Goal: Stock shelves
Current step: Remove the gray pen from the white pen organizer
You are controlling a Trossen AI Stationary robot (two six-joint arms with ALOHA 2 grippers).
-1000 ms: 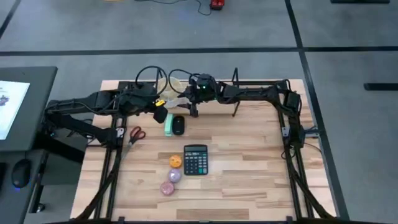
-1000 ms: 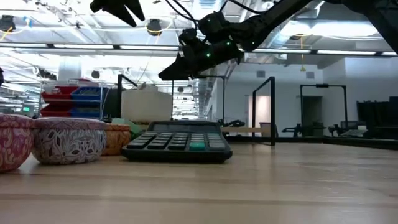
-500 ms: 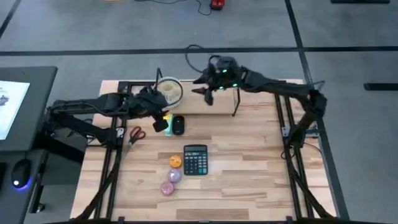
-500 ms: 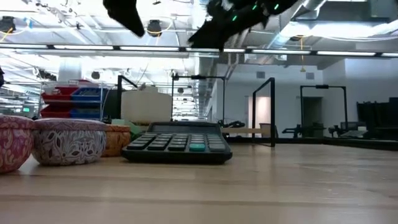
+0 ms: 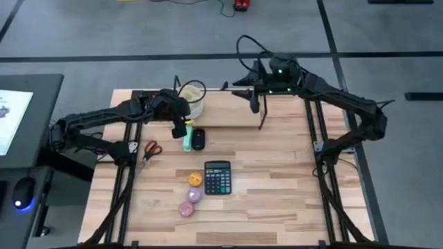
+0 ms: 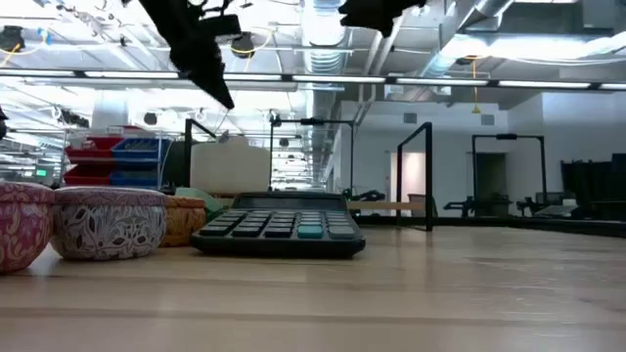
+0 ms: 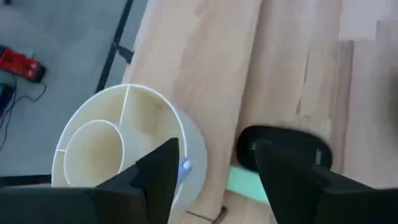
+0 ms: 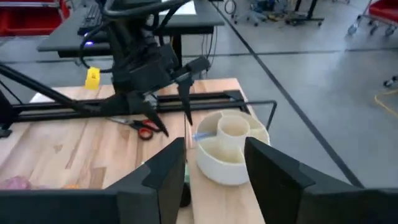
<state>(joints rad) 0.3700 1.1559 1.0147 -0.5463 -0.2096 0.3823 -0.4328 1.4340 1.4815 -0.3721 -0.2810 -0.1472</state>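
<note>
High view puts the left gripper (image 5: 181, 119) just beside the holder (image 5: 191, 99) on the shelf (image 5: 221, 111), right gripper (image 5: 253, 99) farther off over the shelf's other end. Both empty, fingers spread. Left wrist view looks straight down past those fingers (image 7: 158, 168): holder under one, mouse (image 7: 283, 144) and green bar (image 7: 247, 180) under the other, off the shelf edge. Left arm clearly nearer those two, probably next up. Shelf's long axis runs gripper to gripper.
</note>
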